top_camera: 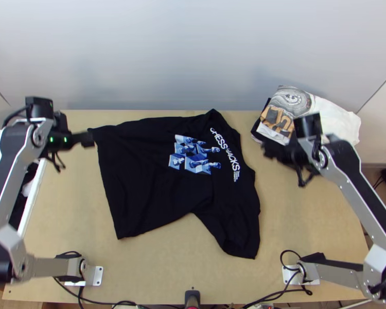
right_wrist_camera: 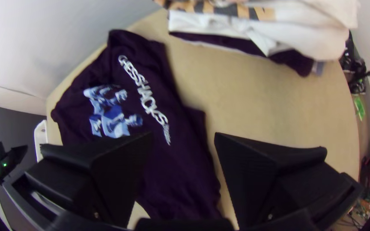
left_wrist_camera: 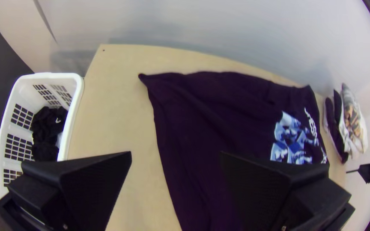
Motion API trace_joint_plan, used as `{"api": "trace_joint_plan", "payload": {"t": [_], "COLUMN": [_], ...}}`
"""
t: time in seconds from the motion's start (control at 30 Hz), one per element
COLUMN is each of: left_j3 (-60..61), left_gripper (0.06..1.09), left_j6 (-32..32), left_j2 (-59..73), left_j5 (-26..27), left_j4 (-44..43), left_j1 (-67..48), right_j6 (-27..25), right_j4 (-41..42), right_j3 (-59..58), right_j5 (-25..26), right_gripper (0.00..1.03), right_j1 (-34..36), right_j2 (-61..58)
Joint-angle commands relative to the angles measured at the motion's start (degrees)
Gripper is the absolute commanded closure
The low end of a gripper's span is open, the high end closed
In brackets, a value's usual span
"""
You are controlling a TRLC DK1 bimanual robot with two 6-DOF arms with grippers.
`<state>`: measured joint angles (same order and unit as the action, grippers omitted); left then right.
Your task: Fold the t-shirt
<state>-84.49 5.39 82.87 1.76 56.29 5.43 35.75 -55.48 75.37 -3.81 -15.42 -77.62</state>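
Black t-shirt (top_camera: 146, 175): whole in top view, part-hidden in wrist views

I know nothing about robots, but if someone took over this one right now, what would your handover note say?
Left gripper: open, holding nothing, near the hem end of the shirt.
Right gripper: open, holding nothing, between the collar end and the pile.
T-shirt: lying spread, print up, hem toward the left arm, one sleeve pointing to the table's near edge.
Pile of garments: far right corner. White basket: beyond the table's left edge, dark cloth inside.
Done: shirt laid out, slightly wrinkled.
Left: apparently all the folding.
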Motion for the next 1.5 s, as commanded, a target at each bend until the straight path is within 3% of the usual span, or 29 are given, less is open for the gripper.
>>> {"api": "trace_joint_plan", "payload": {"t": [0.0,0.07,0.1,0.13,0.3,0.5,0.67,0.9,1.13,1.33,1.47], "left_j3": [7.3,8.1,8.1,8.1,6.5,5.9,5.2,3.1,3.1,3.1,3.2], "left_gripper": [0.10,0.10,0.10,0.10,0.10,0.10,0.10,0.10,0.10,0.10,0.10], "left_j6": [-2.4,-0.9,0.0,0.1,0.9,0.5,1.3,3.3,4.6,4.9,5.0], "left_j2": [-10.9,-12.5,-13.1,-13.8,-14.3,-14.1,-14.2,-13.4,-13.2,-12.7,-12.6], "left_j5": [0.0,0.0,0.0,0.0,-0.4,-0.6,-0.6,-1.2,-2.6,-3.4,-3.7], "left_j4": [10.6,11.3,11.3,11.3,12.5,14.5,15.0,15.0,14.9,14.5,14.5], "left_j1": [-5.7,-6.7,-6.9,-7.1,-6.5,-4.4,-4.6,-6.2,-7.4,-7.8,-7.8], "right_j6": [-5.1,-7.0,-8.6,-9.3,-9.3,-8.6,-8.7,-8.4,-3.6,1.0,1.3], "right_j4": [-6.0,-2.3,-0.9,0.9,11.9,17.5,18.4,20.4,24.1,26.7,27.1], "right_j3": [-15.6,-19.1,-20.4,-21.7,-28.6,-34.0,-35.2,-36.0,-36.5,-36.1,-36.0], "right_j5": [-5.7,-6.9,-8.1,-9.1,-14.0,-14.5,-15.3,-15.6,-15.6,-15.2,-13.8], "right_gripper": [0.56,0.81,0.88,0.89,0.87,0.84,0.77,0.77,0.77,0.71,0.64], "right_j1": [8.1,10.8,11.6,11.8,11.8,9.9,9.4,6.7,0.1,-7.2,-7.8], "right_j2": [5.8,5.8,6.0,6.3,8.6,8.1,5.6,3.7,2.6,2.1,2.1]}}
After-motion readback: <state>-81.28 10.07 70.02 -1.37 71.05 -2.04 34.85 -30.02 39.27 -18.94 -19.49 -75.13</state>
